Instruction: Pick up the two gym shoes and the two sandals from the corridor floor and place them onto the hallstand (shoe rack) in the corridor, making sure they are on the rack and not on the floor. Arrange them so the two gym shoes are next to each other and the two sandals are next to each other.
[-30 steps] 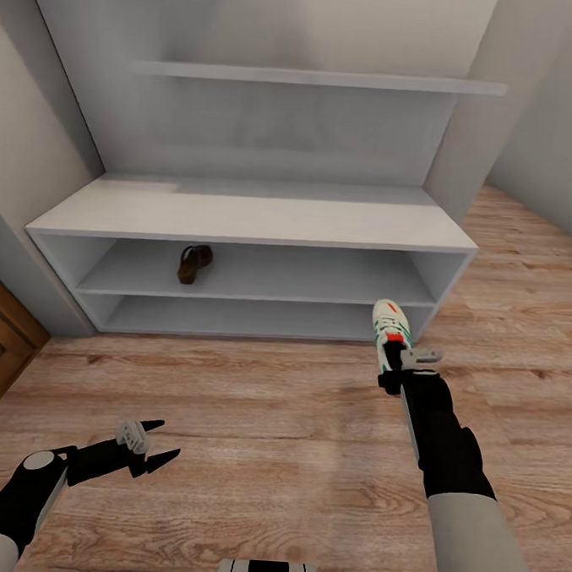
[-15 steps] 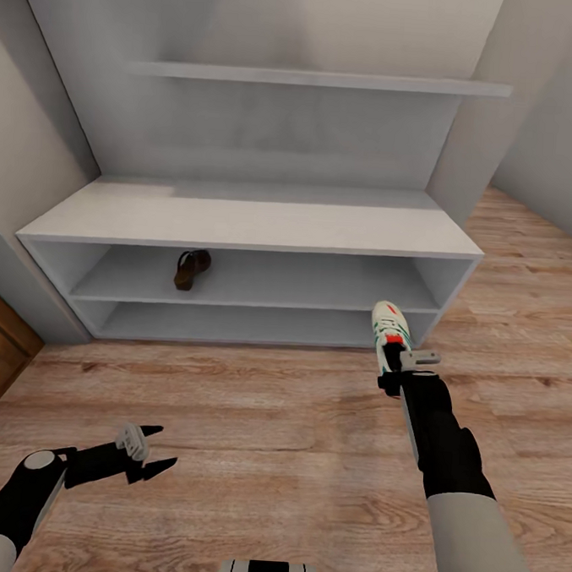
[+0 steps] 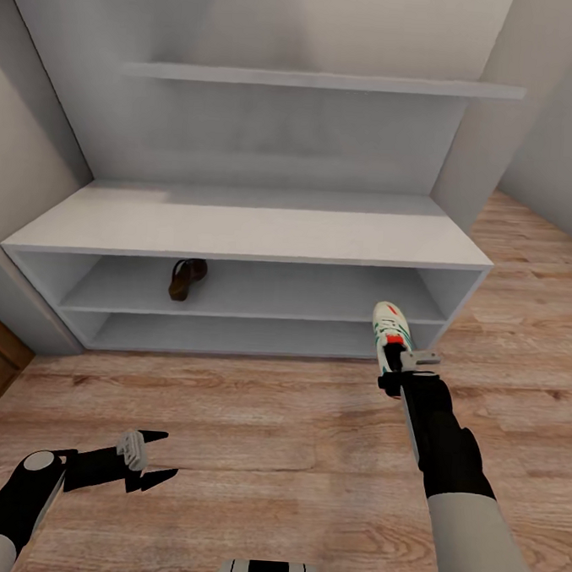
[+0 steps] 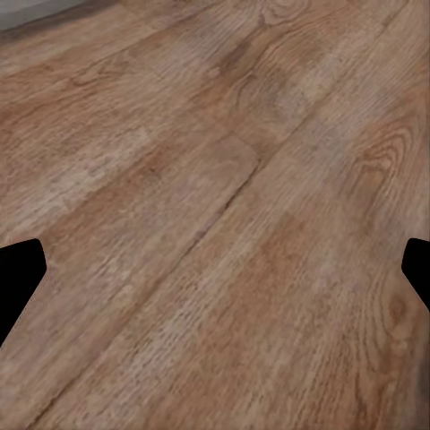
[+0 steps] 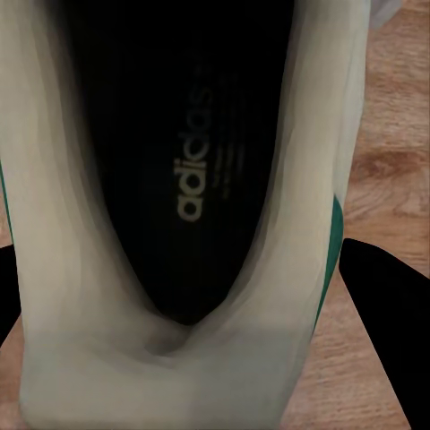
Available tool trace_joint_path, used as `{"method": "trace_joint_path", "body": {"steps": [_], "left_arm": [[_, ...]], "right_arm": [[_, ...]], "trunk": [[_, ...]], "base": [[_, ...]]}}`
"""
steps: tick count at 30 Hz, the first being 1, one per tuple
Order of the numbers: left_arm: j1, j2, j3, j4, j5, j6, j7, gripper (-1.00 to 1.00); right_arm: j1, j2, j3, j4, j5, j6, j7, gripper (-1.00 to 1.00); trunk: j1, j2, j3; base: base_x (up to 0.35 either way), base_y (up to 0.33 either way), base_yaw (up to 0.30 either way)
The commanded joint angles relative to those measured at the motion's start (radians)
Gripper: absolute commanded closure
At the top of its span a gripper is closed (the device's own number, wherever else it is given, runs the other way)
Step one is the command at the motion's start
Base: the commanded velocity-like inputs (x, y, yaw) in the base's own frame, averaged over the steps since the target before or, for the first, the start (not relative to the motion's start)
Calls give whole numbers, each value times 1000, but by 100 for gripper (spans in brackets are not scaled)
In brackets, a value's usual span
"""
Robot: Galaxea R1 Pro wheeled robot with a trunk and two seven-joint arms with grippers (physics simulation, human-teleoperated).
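Right pincer (image 3: pixel 392 370) clamped on a gym shoe (image 3: pixel 391 325), held toe-forward in front of the hallstand (image 3: pixel 239 228), near its right end. One sandal (image 3: pixel 186 279) sits on the upper open shelf, left of centre. Left pincer (image 3: pixel 150 458) spread wide, holding nothing, over the corridor floor (image 3: pixel 294 430).

The right arm (image 3: pixel 445 448) is reaching forward, and its gripper (image 3: pixel 391 360) is squeezing a shoe (image 3: pixel 391 326) between its fingers. The left arm (image 3: pixel 19 494) is hanging low, and its gripper (image 3: pixel 157 458) is spreading wide with nothing inside.
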Motion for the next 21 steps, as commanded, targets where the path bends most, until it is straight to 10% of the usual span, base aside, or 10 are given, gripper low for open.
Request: {"method": "trace_joint_path", "body": {"steps": [1, 21], "left_arm": [[-1, -1, 4, -1, -8, -10, -3, -100], [-1, -1, 4, -1, -8, -10, -3, -100]], "right_arm": [[-1, 0, -2, -1, 0, 3, 0, 100], [0, -1, -6, 125, -42, -11, 6, 100]], "trunk": [[0, 0, -1], [0, 0, -1]], "base": [[16, 0, 0], [2, 0, 0]]}}
